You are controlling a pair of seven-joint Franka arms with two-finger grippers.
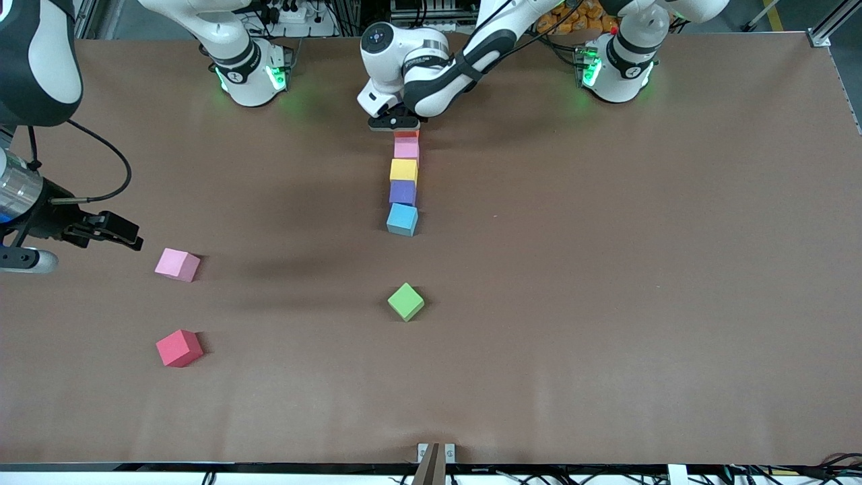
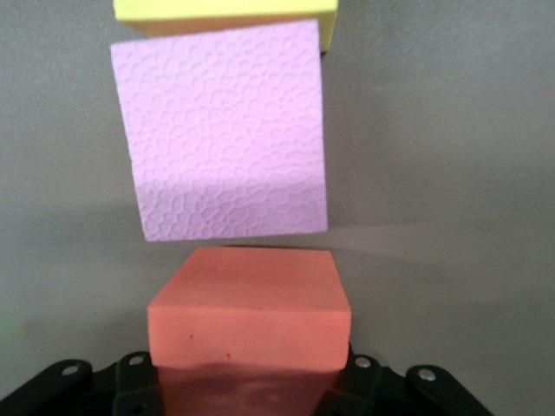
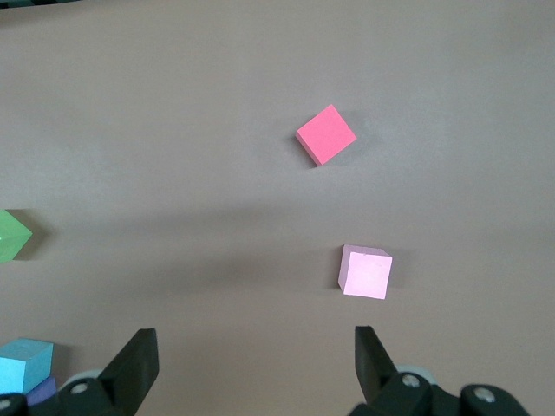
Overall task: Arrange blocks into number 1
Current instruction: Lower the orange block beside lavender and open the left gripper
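Left tool (image 1: 394, 125): I saw it closed on the orange block (image 2: 250, 310), just beside the pink block (image 2: 227, 132).
Right tool (image 3: 253, 357): I saw it open, waiting above the tabletop (image 1: 606, 303).

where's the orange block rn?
In the left gripper, shut on the orange block at the column's end farthest from the front camera, right beside the pink block that heads the row.

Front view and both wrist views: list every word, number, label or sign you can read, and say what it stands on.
None can be read.
Left arm: small dark lettering on its white wrist housing, too blurred to read.
The cubes, e.g. the pink cube and the orange cube, carry no print.
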